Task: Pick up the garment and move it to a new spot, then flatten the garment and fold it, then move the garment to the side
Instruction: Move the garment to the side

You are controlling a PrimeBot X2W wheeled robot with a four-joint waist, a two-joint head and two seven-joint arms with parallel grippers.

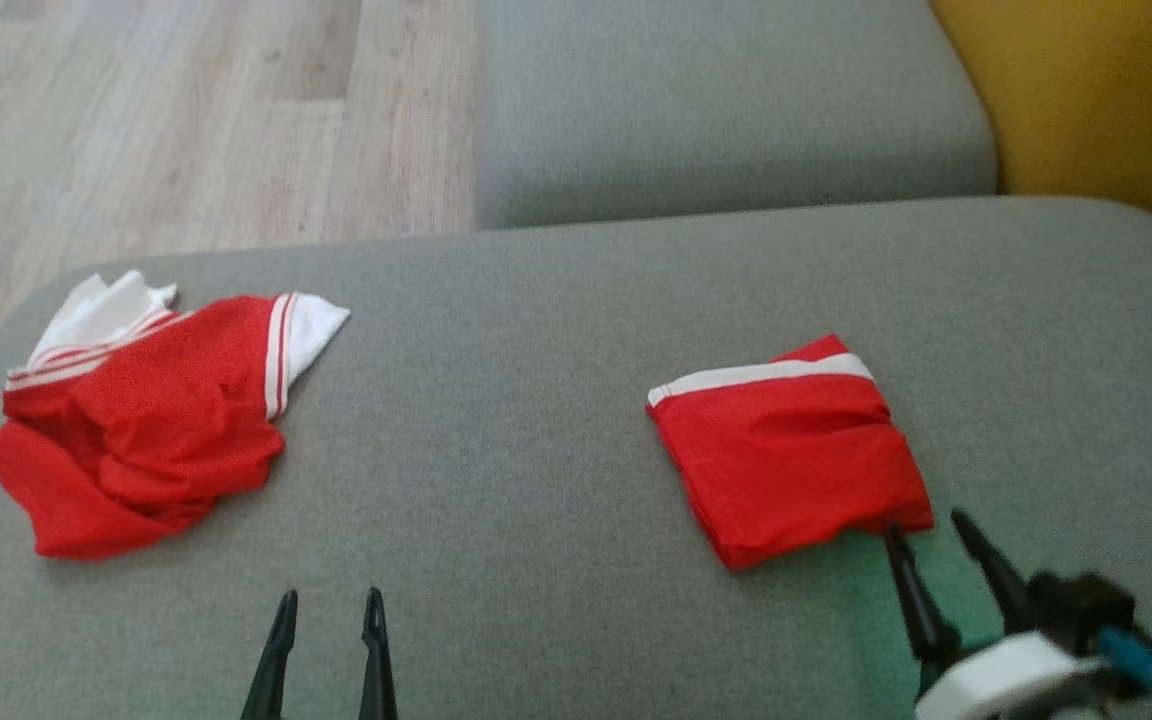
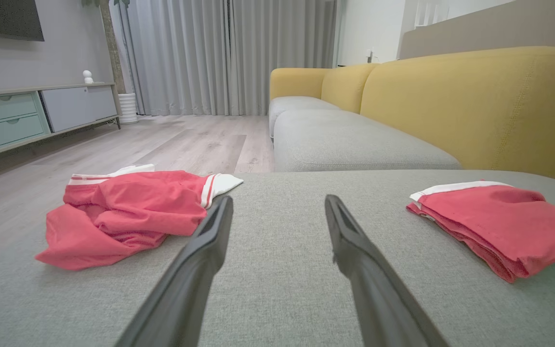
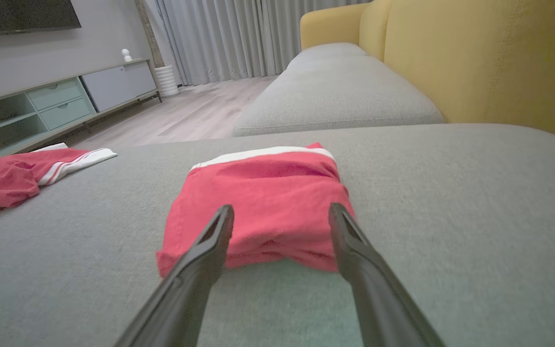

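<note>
- Two long dark fingers of the left gripper (image 1: 329, 600) rise from the bottom edge of the head view, left of centre, spread apart with nothing between them
- Beneath and ahead of them lies the bare grey sofa seat (image 1: 536, 400), a broad cushion that spans most of the head view
- At the lower right the right gripper (image 1: 924, 523) sits at the end of a white and black wrist with a blue part, its fingers also spread wide and holding nothing
- Its fingertips (image 1: 894, 535) reach the near edge of the folded red garment (image 1: 786, 450); whether they touch the cloth cannot be told
- In the right wrist view the garment's near edge lies between the two open fingers, short of their tips
- That garment is a neat square packet with a white band along its far edge, lying flat on the right half of the seat
- Well apart from it, near the seat's left edge, lies a crumpled red garment (image 1: 146, 420) in a loose heap, white trim with thin red stripes showing at its far side
- In the left wrist view the heap lies left of the open fingers and the packet right of them, with bare cushion between
- Beyond the seat is a second grey cushion (image 1: 726, 110), with a yellow backrest (image 1: 1086, 90) to its right
- Pale wooden floor (image 1: 186, 120) fills the far left, and the left wrist view shows a low cabinet (image 2: 17, 115) and grey curtains (image 2: 229, 53) farther off
</note>
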